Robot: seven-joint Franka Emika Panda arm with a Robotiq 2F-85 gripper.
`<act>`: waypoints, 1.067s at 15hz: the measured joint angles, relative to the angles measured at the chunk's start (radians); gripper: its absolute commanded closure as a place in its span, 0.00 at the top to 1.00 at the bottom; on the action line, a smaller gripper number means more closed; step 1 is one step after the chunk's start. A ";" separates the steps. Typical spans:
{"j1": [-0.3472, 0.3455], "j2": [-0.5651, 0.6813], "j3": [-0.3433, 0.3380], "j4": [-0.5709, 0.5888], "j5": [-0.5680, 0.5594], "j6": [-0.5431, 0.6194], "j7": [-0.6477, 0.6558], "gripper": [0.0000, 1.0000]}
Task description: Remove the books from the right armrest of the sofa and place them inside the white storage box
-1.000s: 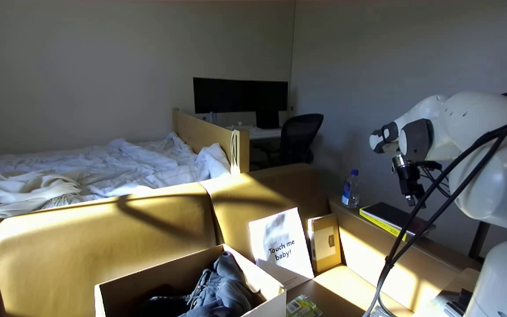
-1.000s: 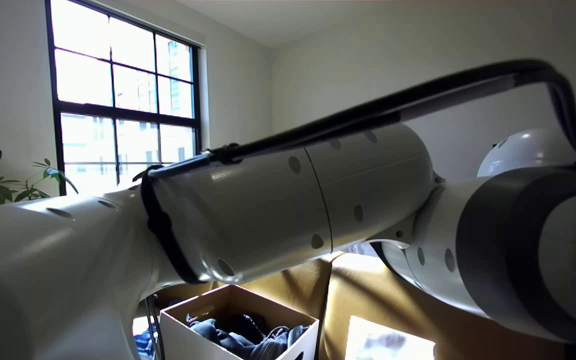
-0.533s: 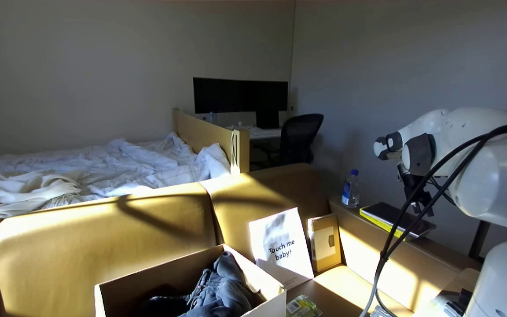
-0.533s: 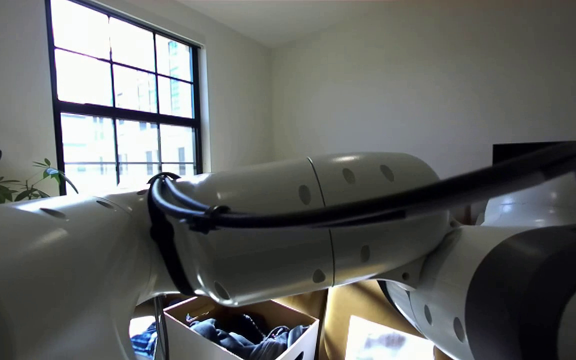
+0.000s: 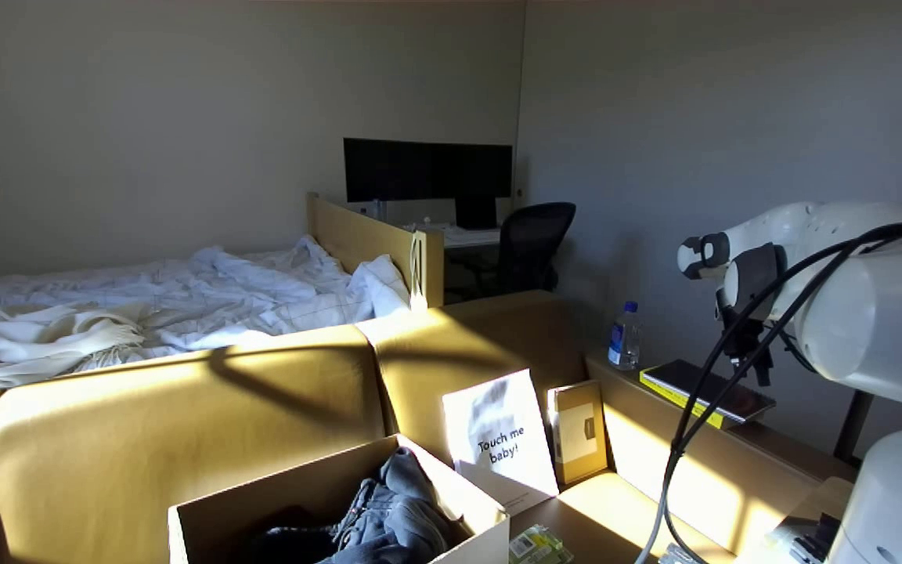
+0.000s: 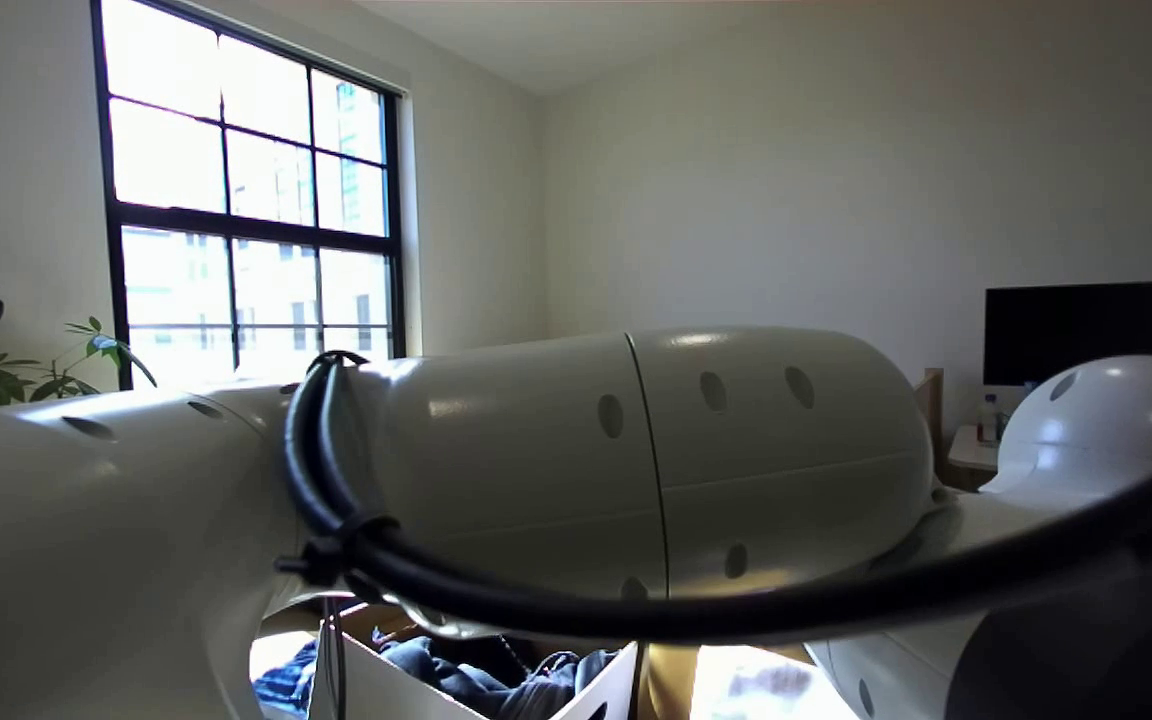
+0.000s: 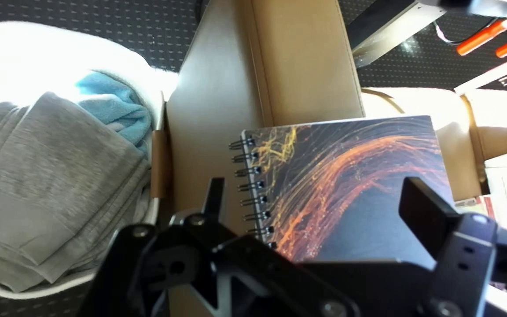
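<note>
In an exterior view the tan sofa [image 5: 185,439] spans the foreground, the white storage box [image 5: 490,540] before its backrest [image 5: 459,345] with dark clothing [image 5: 400,513] inside. On the armrest [image 5: 788,448] a spiral notebook [image 7: 354,185] lies atop a yellow book [image 5: 664,389]. Over them hangs the gripper [image 7: 314,193], fingers [image 7: 425,215] wide apart.

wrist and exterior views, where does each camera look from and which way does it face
Wrist view: behind the open gripper, looking down at a spiral notebook.
In an exterior view: in front of the sofa, facing it and the bed beyond; arm and gripper on the picture's right.
In an exterior view: close to the arm, facing the window beyond; arm across the picture, gripper not showing.
Both exterior views share the sofa, white storage box and arm.
</note>
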 measured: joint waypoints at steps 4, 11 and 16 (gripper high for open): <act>-0.028 0.002 0.037 0.000 0.055 -0.017 0.044 1.00; -0.019 0.004 0.035 -0.001 0.050 -0.017 0.044 1.00; -0.006 0.015 0.022 -0.004 0.017 0.002 0.044 1.00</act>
